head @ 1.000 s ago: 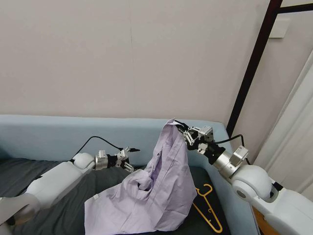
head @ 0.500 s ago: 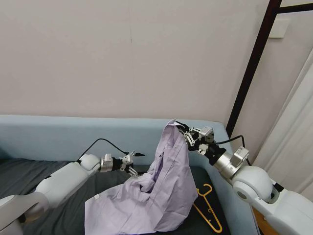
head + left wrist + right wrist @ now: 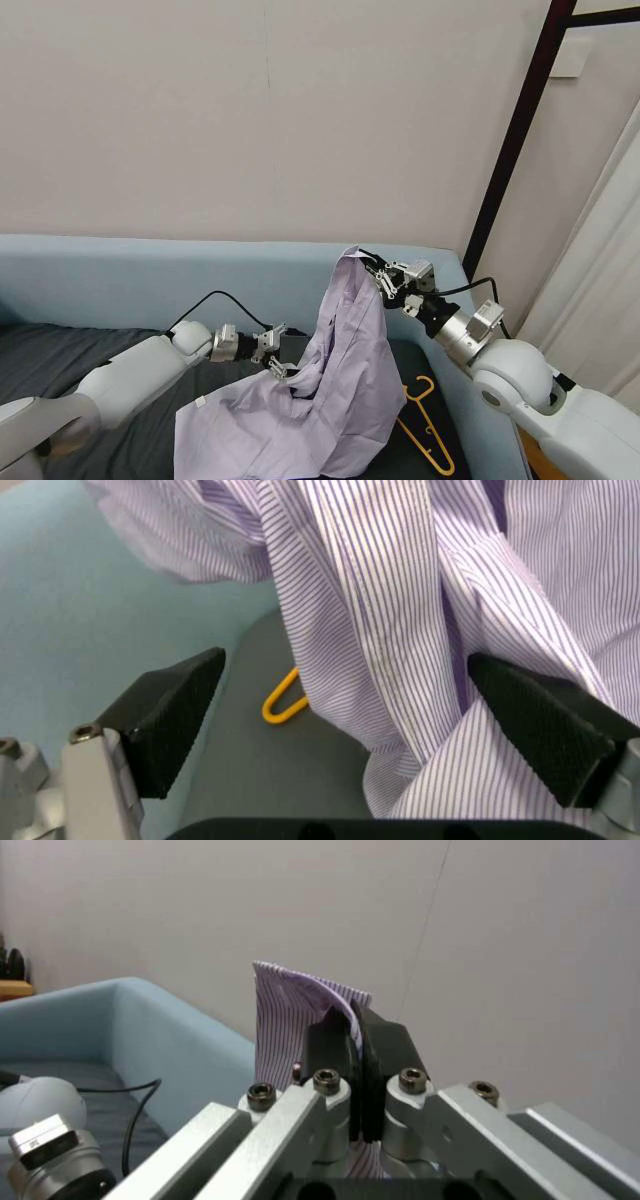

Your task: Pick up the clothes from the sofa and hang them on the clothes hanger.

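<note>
1. Closest to me, the lilac striped shirt (image 3: 335,405) spreads its lower half in a heap over the sofa's dark grey seat cushion (image 3: 80,350).
2. Just beside that heap, towards the right arm's end of the sofa, a yellow hanger (image 3: 268,706) lies flat on the cushion, its hook poking out from under the cloth.
3. A little further in, the left gripper (image 3: 278,352) reaches across from the left, low over the seat and right up against the shirt's hanging folds. Its two black pads are spread wide apart (the left wrist view shows the striped cloth lying between them), and they clamp nothing.
4. Beyond and higher, the right gripper (image 3: 381,279) has its fingers pinched tight together on the shirt's top edge. It holds that end up above the seat, so the fabric drapes down from it in long folds to the cushion.
5. Behind both arms runs the light blue sofa back (image 3: 120,275).
6. Farthest off stands the pale wall (image 3: 250,110), and a black pole (image 3: 515,130) slants upward near the sofa's right end.
</note>
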Robot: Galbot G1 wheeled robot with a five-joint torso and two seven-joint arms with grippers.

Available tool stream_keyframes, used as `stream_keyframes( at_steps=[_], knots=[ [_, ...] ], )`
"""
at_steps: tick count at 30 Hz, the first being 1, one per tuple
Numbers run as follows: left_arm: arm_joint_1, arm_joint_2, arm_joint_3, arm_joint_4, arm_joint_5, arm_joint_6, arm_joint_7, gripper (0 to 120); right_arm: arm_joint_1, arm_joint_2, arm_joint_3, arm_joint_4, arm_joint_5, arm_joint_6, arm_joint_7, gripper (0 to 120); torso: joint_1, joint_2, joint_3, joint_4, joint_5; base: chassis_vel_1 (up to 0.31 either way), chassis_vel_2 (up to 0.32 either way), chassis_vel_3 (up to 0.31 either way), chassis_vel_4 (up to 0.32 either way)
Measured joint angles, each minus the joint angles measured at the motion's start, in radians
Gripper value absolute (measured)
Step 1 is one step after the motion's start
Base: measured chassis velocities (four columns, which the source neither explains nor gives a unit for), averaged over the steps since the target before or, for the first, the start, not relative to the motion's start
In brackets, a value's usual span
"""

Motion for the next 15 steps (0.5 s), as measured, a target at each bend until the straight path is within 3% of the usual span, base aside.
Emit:
stream_keyframes(
  at_steps=[15],
  knots=[
    [0.019, 0.009, 0.007, -0.007, -0.011, -0.01, 0.004, 34, 0.016, 0.005, -0.001, -0.027, 0.03, -0.006, 0.015, 0, 0.0, 0.0, 0.0, 0.0001, 0.0, 0.0, 0.0, 0.0, 0.0]
  ],
)
